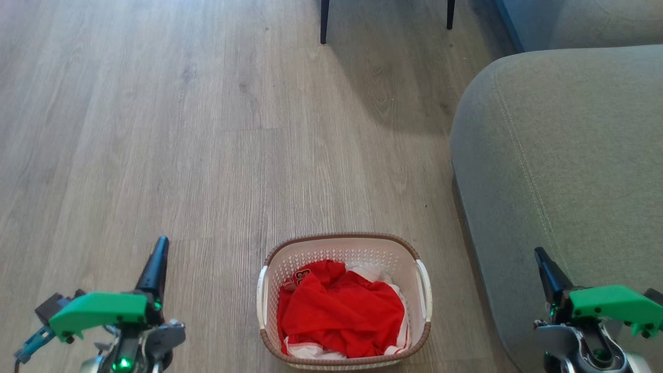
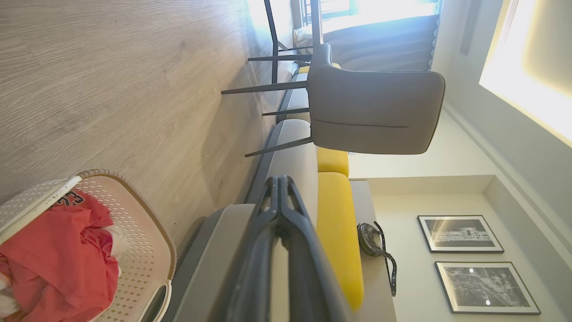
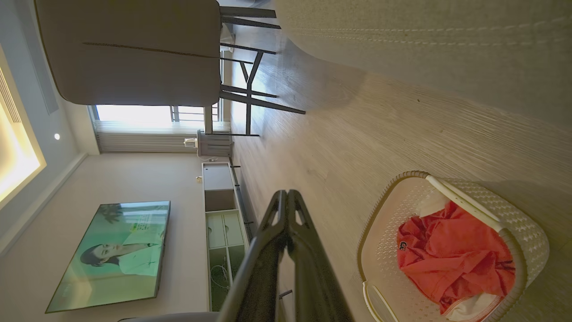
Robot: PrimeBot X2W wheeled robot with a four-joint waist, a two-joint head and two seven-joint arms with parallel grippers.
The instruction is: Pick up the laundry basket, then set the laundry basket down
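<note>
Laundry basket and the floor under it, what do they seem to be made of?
The laundry basket looks like moulded plastic: matte cream walls with regular punched holes, a brown rim imitating weave. The floor looks like wood-grain plank, possibly laminate or vinyl: grey-brown grain, straight seams, low sheen.

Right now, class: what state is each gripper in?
Left gripper: shut, empty, apart from the cream-white perforated plastic laundry basket.
Right gripper: shut, empty too.

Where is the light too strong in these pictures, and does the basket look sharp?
Head view: even light, laundry basket sharp, soft shadow on the floor. Left wrist view: window burnt out to white, left pincer slightly blurred near the lens. Right wrist view: window glares, basket sharp.
</note>
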